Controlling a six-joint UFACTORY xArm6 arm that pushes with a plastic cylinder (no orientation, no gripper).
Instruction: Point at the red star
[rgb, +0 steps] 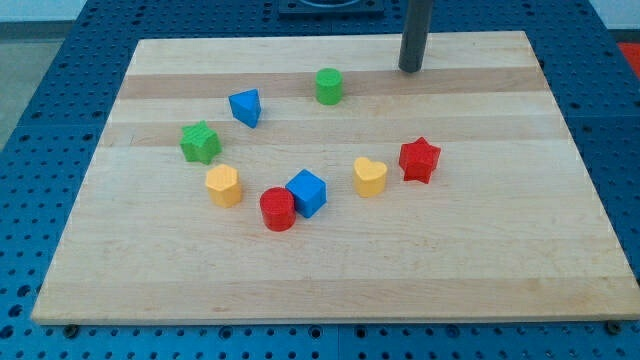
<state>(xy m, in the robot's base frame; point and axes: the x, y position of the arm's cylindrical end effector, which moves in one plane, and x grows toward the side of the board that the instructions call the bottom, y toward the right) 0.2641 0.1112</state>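
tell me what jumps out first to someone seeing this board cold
The eye lands on a loose ring of bright blocks on the pale wooden board, with the red star at the ring's right end beside the yellow heart. Next comes the dark rod near the view's top, my tip resting on the board well above the red star and right of the green cylinder, touching no block.

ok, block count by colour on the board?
Red: 2, the red star and the red cylinder
Blue: 2, the blue triangular block and the blue cube
Green: 2, the green star and the green cylinder
Yellow: 2, the yellow heart and the yellow hexagonal block
Total: 8

My tip sits near the view's top, touching no block.
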